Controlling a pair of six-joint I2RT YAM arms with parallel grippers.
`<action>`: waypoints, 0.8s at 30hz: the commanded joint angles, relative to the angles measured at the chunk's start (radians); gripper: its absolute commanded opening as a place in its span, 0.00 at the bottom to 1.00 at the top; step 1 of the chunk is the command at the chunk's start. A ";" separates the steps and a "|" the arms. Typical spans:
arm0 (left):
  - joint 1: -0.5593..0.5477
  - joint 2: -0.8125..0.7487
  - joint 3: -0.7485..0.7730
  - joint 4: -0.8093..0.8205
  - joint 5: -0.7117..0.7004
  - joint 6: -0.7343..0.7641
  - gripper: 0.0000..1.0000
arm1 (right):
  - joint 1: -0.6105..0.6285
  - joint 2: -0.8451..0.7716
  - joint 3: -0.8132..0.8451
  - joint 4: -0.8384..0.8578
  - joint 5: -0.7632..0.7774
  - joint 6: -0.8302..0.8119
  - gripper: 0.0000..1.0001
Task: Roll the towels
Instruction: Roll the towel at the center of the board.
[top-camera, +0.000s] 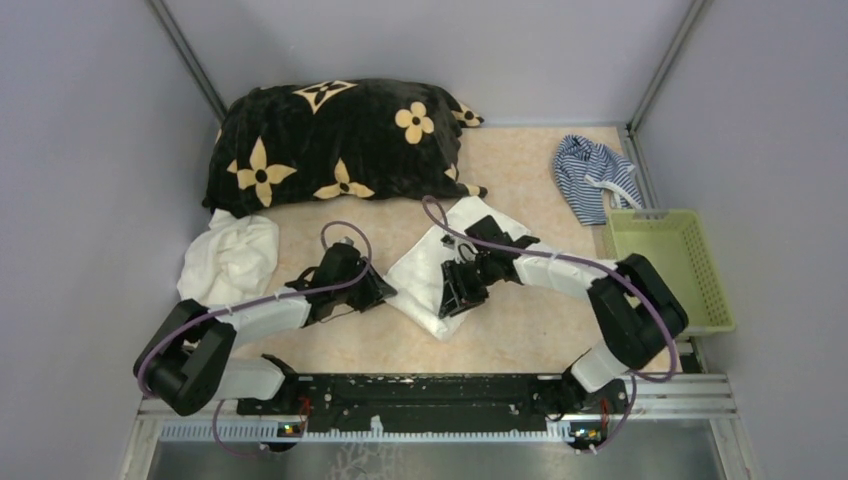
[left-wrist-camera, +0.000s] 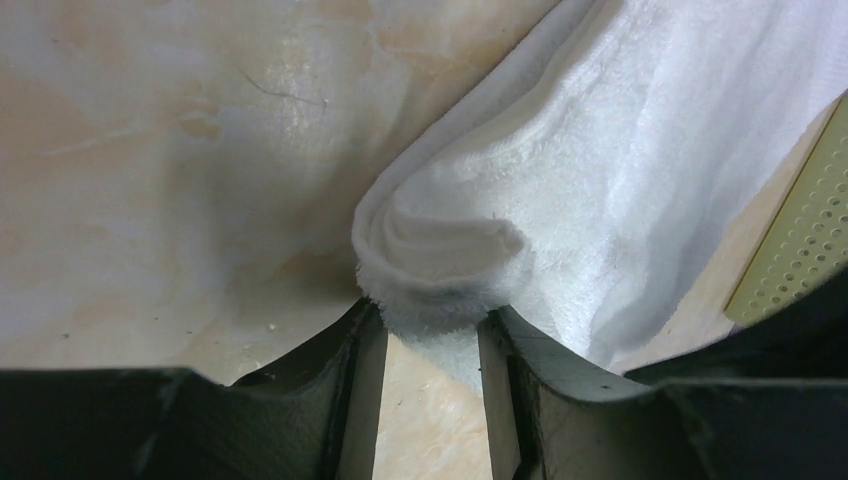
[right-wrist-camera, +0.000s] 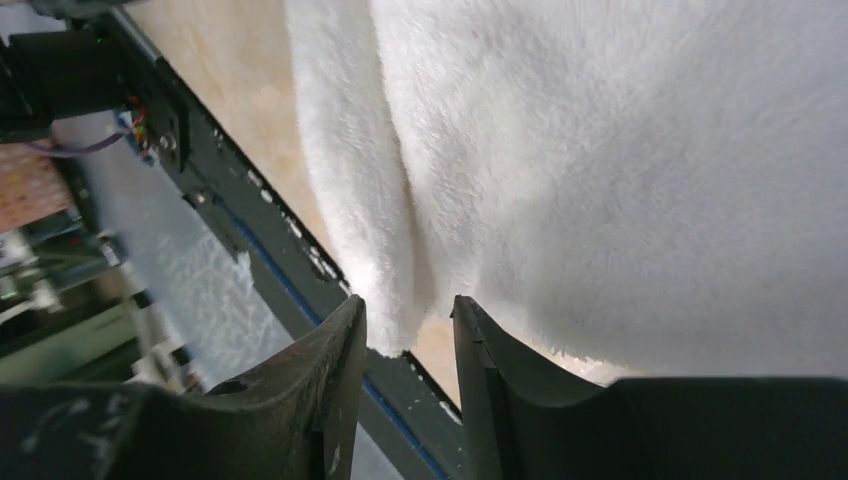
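A folded white towel (top-camera: 420, 278) lies slantwise on the table in front of the arms, between both grippers. Its left end is curled into a small roll (left-wrist-camera: 440, 240). My left gripper (top-camera: 378, 292) (left-wrist-camera: 430, 318) is at that end, and both fingertips press the roll's fuzzy tip between them. My right gripper (top-camera: 452, 295) (right-wrist-camera: 408, 315) hovers over the towel's near edge (right-wrist-camera: 390, 270). Its jaws stand apart, and a flap of cloth hangs loose between them, not pinched. A second white towel (top-camera: 232, 258) lies crumpled at the left.
A black pillow with tan flowers (top-camera: 335, 140) fills the back. A blue-and-white striped garment (top-camera: 590, 175) lies at the back right. A green basket (top-camera: 660, 265) (left-wrist-camera: 800, 240) stands along the right edge. The black base rail (right-wrist-camera: 250, 230) runs just beyond the towel's near edge.
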 joint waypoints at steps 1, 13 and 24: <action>0.009 0.066 0.046 -0.103 -0.009 0.014 0.44 | 0.089 -0.165 0.116 -0.116 0.306 -0.107 0.40; 0.011 0.152 0.101 -0.144 0.033 0.036 0.43 | 0.351 -0.041 0.233 -0.012 0.445 -0.107 0.41; 0.022 0.121 0.100 -0.197 0.009 0.055 0.44 | 0.354 0.001 0.204 -0.078 0.609 -0.157 0.41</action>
